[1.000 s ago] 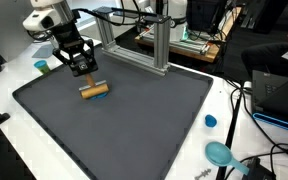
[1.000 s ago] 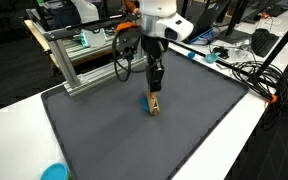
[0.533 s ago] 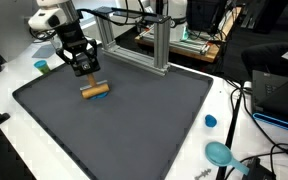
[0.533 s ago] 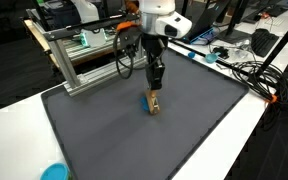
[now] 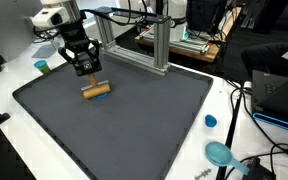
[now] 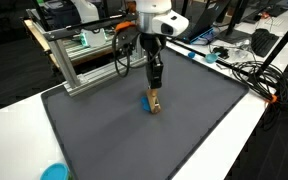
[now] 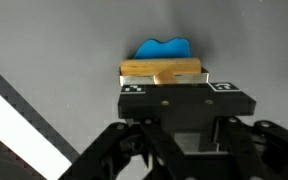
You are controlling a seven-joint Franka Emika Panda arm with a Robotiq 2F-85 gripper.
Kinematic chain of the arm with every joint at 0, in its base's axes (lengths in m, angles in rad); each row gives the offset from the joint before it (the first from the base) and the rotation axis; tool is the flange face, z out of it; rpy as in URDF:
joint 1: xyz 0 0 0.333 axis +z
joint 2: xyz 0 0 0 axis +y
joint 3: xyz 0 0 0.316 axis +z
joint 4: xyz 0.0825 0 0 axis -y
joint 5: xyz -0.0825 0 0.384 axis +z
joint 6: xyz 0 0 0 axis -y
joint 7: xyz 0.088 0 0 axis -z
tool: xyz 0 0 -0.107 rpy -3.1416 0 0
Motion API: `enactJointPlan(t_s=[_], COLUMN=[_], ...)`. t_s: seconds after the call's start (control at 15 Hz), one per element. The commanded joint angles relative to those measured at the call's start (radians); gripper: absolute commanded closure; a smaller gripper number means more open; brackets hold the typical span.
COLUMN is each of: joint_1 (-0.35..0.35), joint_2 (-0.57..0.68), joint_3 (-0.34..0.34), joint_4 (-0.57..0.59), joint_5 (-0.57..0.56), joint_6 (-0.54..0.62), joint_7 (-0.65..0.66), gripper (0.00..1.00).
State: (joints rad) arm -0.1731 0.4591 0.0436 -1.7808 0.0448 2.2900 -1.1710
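Nearest the wrist camera, the black two-finger gripper (image 7: pixel 179 100) fills the lower frame. Its body hides the fingertips, so whether the claw is wide or narrow cannot be told from this view, and both exterior views are too small to settle it. A wooden roller is held by its handle.

Just beyond the gripper is the tan wooden roller (image 7: pixel 162 72), held over the dark grey rubber mat (image 7: pixel 64 40). A bright blue irregular piece (image 7: pixel 164 48) touches the roller's far side. No view shows this piece in full. In an exterior view it appears as a sliver (image 6: pixel 147 97) beside the roller (image 6: pixel 154 103). From the opposite side, it also shows beside the roller (image 5: pixel 94 90).

In both exterior views the gripper (image 5: pixel 82 70) (image 6: pixel 156 85) grips the roller's handle, fingers pointing down.

Farther out, the mat (image 5: pixel 134 125) covers a white table (image 5: pixel 227 100). A small blue cap (image 5: pixel 211 121) and a teal round dish (image 5: pixel 219 153) sit on the table's bare edge. An aluminium extrusion frame (image 5: pixel 160 45) stands behind the mat.
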Motion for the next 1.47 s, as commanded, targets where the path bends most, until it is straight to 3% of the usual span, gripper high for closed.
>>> enactJointPlan(t_s=[0.0,0.6,0.87,1.2,1.4], joint_1=[-0.008,-0.002,-0.002,0.009,0.057], joint_2=[0.003,0.005,-0.064,-0.188,-0.264], joint_3=[0.030,0.037,0.015,-0.040,-0.094], joint_4=[-0.059,-0.059,-0.020,0.067,0.146], joint_5=[0.066,0.110,0.082,0.021,-0.172], joint_6=[0.013,0.031,-0.010,-0.112,-0.258], joint_7=[0.002,0.037,0.097,0.177,0.324], gripper=[0.77,0.77,0.77,0.77,0.77])
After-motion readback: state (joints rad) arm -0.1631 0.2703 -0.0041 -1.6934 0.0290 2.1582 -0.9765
